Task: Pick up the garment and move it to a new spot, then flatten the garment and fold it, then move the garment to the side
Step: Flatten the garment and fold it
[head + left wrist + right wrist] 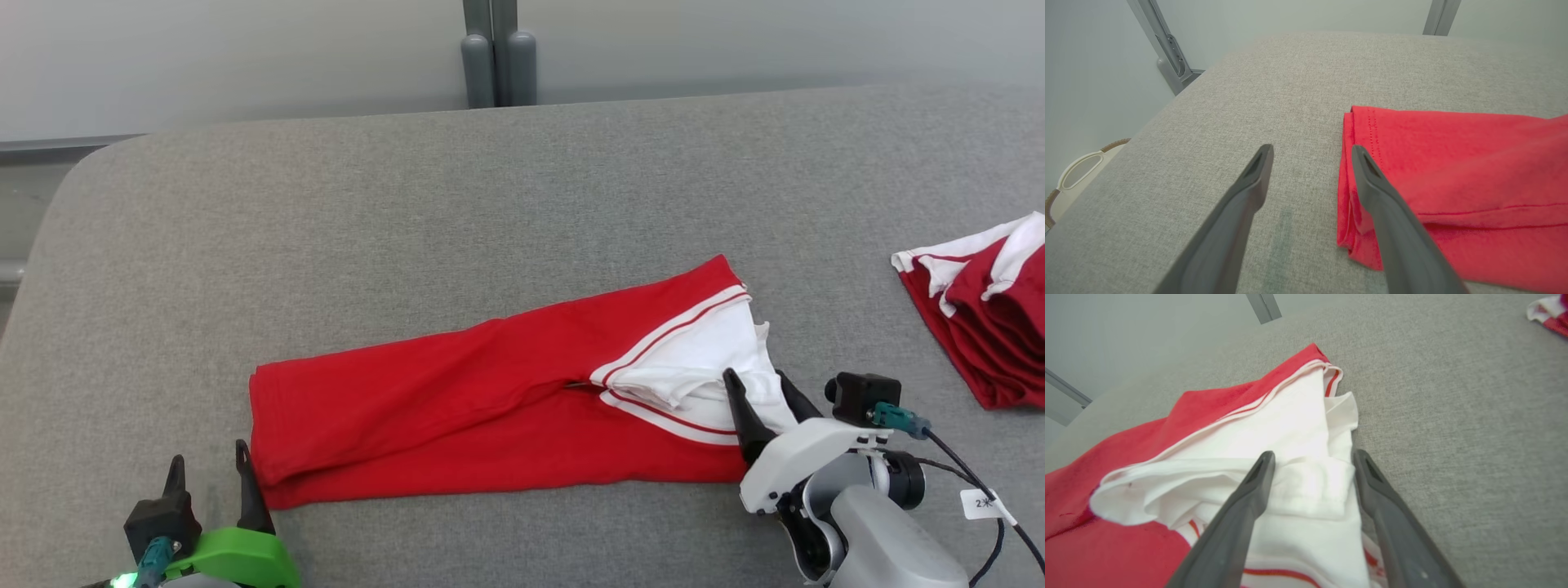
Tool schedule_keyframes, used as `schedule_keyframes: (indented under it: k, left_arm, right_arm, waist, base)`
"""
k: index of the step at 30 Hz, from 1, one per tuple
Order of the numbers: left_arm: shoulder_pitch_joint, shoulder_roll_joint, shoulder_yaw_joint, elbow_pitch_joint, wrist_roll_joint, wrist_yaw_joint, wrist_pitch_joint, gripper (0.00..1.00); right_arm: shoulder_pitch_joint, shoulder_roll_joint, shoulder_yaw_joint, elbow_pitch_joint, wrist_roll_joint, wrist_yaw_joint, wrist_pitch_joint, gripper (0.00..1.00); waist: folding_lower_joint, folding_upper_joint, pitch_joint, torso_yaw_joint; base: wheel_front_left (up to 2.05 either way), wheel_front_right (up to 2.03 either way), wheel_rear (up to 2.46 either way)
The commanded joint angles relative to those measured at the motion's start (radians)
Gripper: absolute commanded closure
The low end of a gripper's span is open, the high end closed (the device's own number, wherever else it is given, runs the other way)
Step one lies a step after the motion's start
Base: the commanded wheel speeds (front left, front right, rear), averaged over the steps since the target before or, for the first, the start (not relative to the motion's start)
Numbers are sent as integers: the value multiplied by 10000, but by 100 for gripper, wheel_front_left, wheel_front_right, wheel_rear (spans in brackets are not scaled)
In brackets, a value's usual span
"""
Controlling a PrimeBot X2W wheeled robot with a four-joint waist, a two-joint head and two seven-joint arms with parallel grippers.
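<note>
Jaws released, the left gripper [208, 454] and right gripper [755, 376] are pictured at the 2 ends of the folded red garment [457, 392] mid-tabletop [522, 180]. Its loose white fabric [1306, 486], straddled by the right jaws, could be snagged and the fold undone.

This looks like a robot lab or test cell rather than a home. The table [522, 180] is a broad slab covered in plain grey fabric, set against bare pale panels [245, 57] joined by grey metal posts [498, 57]. A small labelled tag [984, 504] dangles at the lower right, and a stack [992, 327] of matching red-and-white clothes lies at the side.
</note>
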Motion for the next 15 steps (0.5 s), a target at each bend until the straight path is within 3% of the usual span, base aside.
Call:
schedule_keyframes:
  k: [1, 8, 9, 10, 11, 15]
  left_arm:
    - [56, 20, -79, -32, -124, 90, -3, 0]
    - [-94, 19, -375, -140, -321, 215, -3, 0]
    - [-107, 19, -381, -141, -308, 216, -3, 0]
    - [-121, 20, -393, -132, -314, 215, -3, 0]
    - [-131, 20, -430, -140, -320, 208, -3, 0]
    - [-181, 19, -564, -134, -358, 184, -3, 0]
  right_arm:
    - [-138, 50, 9, 265, -68, -7, -24, 0]
    - [-450, 423, 456, 1694, 138, -2, 272, 0]
    - [-458, 468, 566, 1795, 186, -1, 349, 24]
    - [-471, 526, 717, 1866, 266, 5, 374, 87]
    - [-482, 568, 788, 1916, 425, 11, 355, 100]
    - [-698, 306, 781, 1983, 627, -13, 134, 100]
  waist:
    - [1, -1, 35, 251]
    - [1, -1, 200, 541]
    - [1, -1, 217, 555]
    - [1, -1, 236, 567]
    - [1, -1, 256, 571]
    - [1, -1, 267, 547]
  base:
    - [0, 0, 0]
    - [0, 0, 0]
    - [0, 0, 0]
    - [0, 0, 0]
    - [0, 0, 0]
    - [0, 0, 0]
